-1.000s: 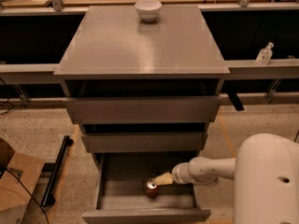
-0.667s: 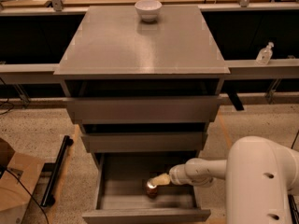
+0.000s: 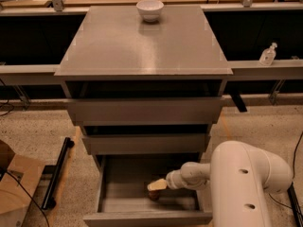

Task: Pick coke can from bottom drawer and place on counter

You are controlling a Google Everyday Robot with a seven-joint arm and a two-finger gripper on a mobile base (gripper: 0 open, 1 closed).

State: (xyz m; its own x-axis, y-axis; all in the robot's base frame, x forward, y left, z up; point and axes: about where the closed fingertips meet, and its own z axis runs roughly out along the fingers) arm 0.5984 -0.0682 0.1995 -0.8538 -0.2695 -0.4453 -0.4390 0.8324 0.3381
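Observation:
The bottom drawer (image 3: 147,218) of the grey cabinet is pulled out. My gripper (image 3: 156,185) reaches into it from the right on a white arm (image 3: 246,183). Its tan tip sits right over the coke can (image 3: 153,195), which shows only as a small dark reddish shape under the tip, near the middle of the drawer floor. The grey counter (image 3: 142,46) on top of the cabinet carries a white bowl (image 3: 150,9) at its far edge.
The top drawer (image 3: 144,110) and middle drawer (image 3: 147,143) stick out slightly above the gripper. A cardboard box (image 3: 14,188) and a black bar (image 3: 57,174) lie on the floor at left. A clear bottle (image 3: 267,55) stands on the right ledge.
The arm's big white link has shifted left and closer. The gripper has stayed in the drawer and now covers the can's silvery top, which showed before.

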